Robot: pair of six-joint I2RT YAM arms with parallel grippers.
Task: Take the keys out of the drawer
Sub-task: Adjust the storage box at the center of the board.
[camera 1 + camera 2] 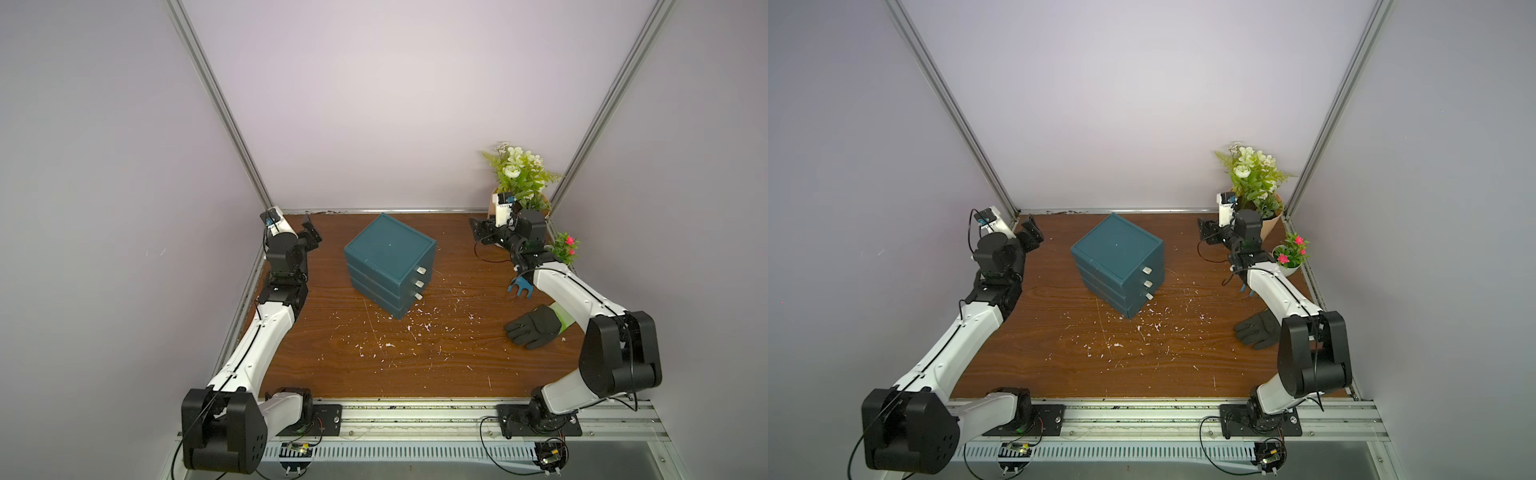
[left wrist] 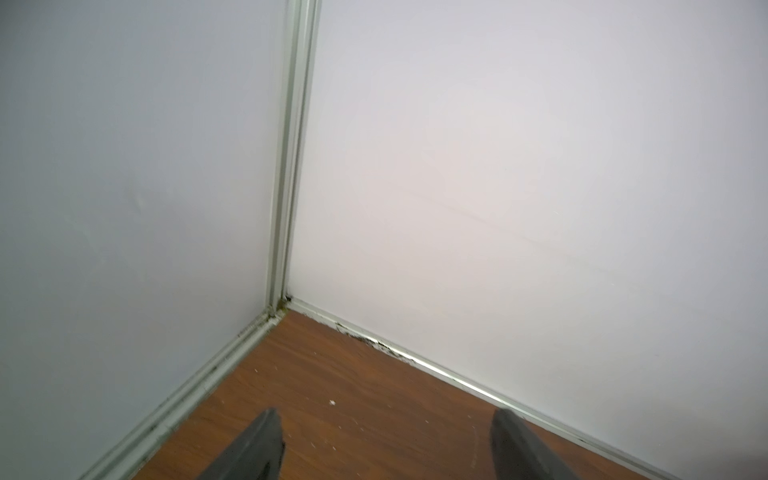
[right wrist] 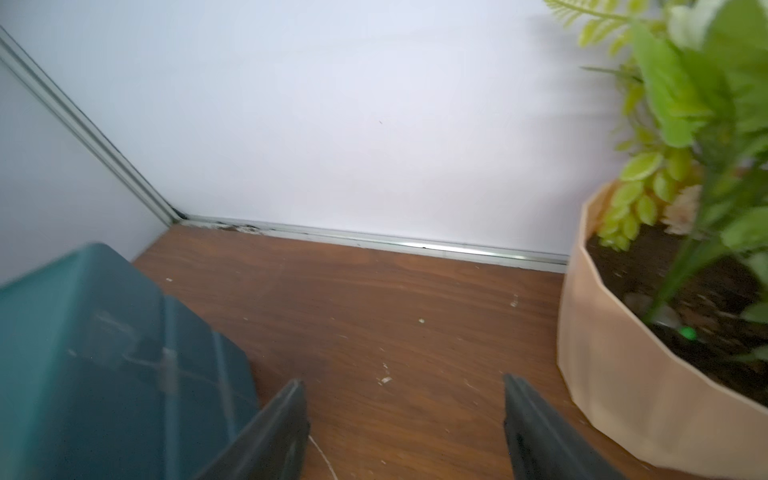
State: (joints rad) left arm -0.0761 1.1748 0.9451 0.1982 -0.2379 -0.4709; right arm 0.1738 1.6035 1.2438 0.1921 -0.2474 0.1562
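In both top views we saw a teal chest (image 1: 388, 257) (image 1: 1117, 253) standing upright near the middle back of the wooden table (image 1: 395, 365) (image 1: 1121, 365), turned at an angle, with its three drawers (image 1: 415, 277) (image 1: 1144, 277) all pushed in; the keys did not show anywhere, so we could not tell which drawer held them. The left pincer (image 1: 312, 232) (image 1: 1032, 232) hung near the back left corner, well apart from the chest, and the right pincer (image 1: 475, 232) (image 1: 1203, 230) hung near the back right, between the chest and a large potted plant (image 1: 519, 174) (image 1: 1252, 174). A small pot of pink flowers (image 1: 565, 247) (image 1: 1291, 251) stood by the right wall, a blue forked piece (image 1: 519, 288) lay by the right forearm, and a black glove (image 1: 534, 330) (image 1: 1256, 330) lay flat on the table nearer the front. In the left wrist view the left pincer (image 2: 386, 415) was spread wide with only bare table (image 2: 353, 374) between its fingers (image 2: 266, 440), facing the metal post (image 2: 291, 166) of the wall corner. In the right wrist view the right pincer (image 3: 403, 380) was likewise spread wide and held nothing; the chest (image 3: 104, 353) sat just beside one finger (image 3: 282, 424), blurred, and the tan plant pot (image 3: 615, 374) sat beyond its mate.
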